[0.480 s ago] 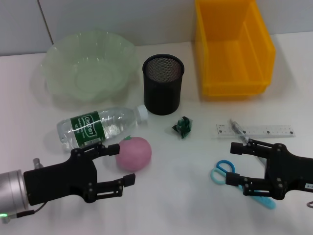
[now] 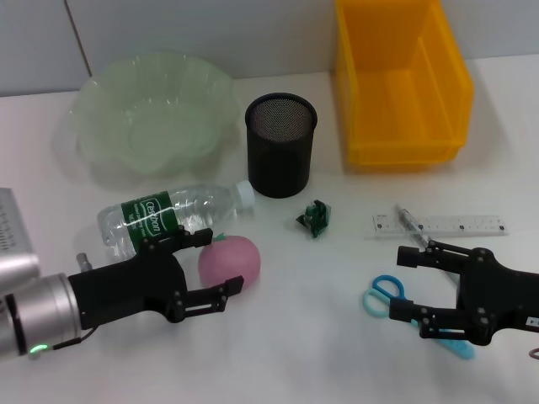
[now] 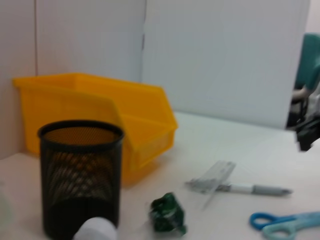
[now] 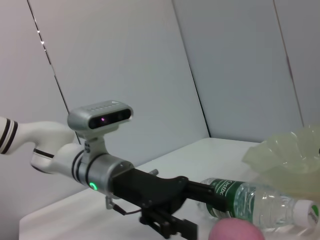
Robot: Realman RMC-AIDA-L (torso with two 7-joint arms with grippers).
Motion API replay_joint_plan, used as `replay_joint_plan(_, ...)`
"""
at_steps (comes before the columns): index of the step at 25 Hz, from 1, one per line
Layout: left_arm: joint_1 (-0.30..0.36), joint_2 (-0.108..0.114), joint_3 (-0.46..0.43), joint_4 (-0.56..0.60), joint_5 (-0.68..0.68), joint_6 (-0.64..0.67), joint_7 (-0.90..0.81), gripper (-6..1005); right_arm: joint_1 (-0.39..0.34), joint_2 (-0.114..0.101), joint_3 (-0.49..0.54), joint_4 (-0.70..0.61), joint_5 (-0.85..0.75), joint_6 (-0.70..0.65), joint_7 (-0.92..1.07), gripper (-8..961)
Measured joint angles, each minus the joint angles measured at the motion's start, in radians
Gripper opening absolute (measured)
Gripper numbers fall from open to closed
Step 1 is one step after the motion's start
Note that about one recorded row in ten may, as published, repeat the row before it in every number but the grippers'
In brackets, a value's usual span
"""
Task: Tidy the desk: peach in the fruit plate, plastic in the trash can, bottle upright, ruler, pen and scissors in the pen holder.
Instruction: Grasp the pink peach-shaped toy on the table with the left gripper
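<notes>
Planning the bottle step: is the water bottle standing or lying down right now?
Lying down. The water bottle rests on its side on the table, white cap toward the pen holder.

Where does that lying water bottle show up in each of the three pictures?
Head view: bottle lies left of centre, behind the peach.
Left wrist view: only its white cap shows, bottom edge, before the pen holder.
Right wrist view: lower right, behind the peach.
Shared landmark: the peach, except in the left wrist view.
</notes>
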Motion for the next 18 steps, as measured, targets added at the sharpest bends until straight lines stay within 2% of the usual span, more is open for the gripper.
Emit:
replay_joint_plan(3, -0.022, -0.013, 0.026, -0.018, -0.003, -0.095, 0.047, 864, 0.002, 0.000, 0.000, 0.000, -0.004, 0.000, 0.003, 806)
replay_joint_plan(6, -0.028, -0.014, 0.040, -0.021, -0.005, -0.119, 0.047, 863, 0.003, 0.000, 0.000, 0.000, -0.005, 0.000, 0.005, 805)
replay_joint_plan(9, -0.040, -0.016, 0.097, -0.028, -0.009, -0.200, 0.039, 863, 0.003, 0.000, 0.000, 0.000, -0.005, 0.002, 0.005, 805)
replay_joint_plan(18, -0.038, -0.017, 0.111, -0.034, -0.037, -0.221, 0.045, 841, 0.004, 0.000, -0.011, 0.001, -0.006, 0.007, 0.007, 806)
